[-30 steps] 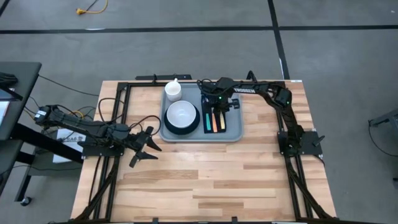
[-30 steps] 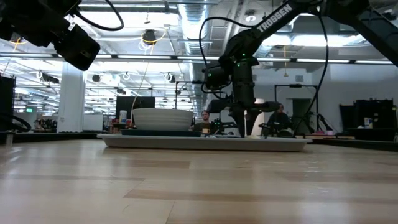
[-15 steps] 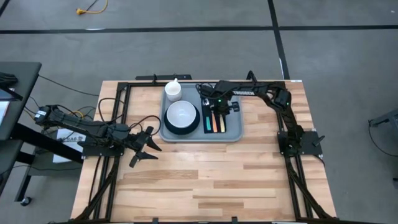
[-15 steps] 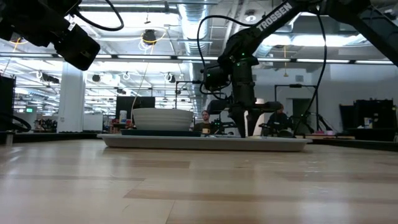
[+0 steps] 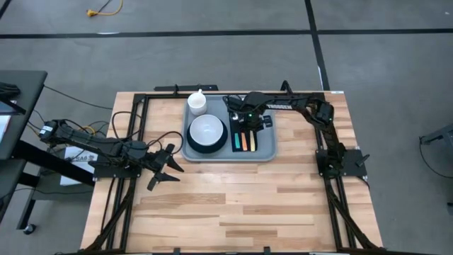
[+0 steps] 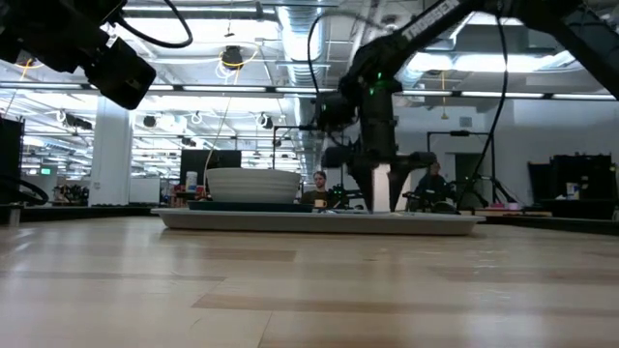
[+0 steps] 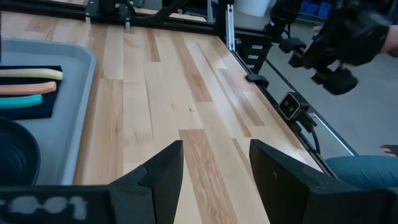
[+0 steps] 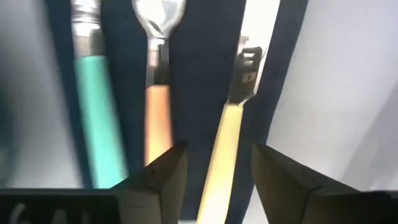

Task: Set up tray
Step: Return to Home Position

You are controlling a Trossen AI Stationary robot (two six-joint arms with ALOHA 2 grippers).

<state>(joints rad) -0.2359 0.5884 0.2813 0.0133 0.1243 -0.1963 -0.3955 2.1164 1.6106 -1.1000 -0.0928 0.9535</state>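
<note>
The pale grey-blue tray (image 5: 265, 145) lies at the table's far middle. It holds a white bowl (image 5: 207, 129) on a dark plate and a black napkin (image 5: 236, 142). Teal, orange and yellow-handled utensils (image 5: 245, 139) lie side by side on the napkin. My right gripper (image 5: 248, 122) hangs open just over the napkin's far end. In the right wrist view its fingers stand on either side of the yellow-handled knife (image 8: 231, 127), which lies flat. My left gripper (image 5: 164, 168) waits part open well above the table, left of the tray.
A white cup (image 5: 197, 103) stands in the tray's far left corner. Black frame rails (image 5: 141, 106) run along the table's edges. Bare wood (image 5: 233, 205) spreads across the near half of the table.
My right gripper has opened and let go of the yellow-handled knife, which now lies on the napkin beside the other two utensils. The gripper has also risen a little above the tray.
</note>
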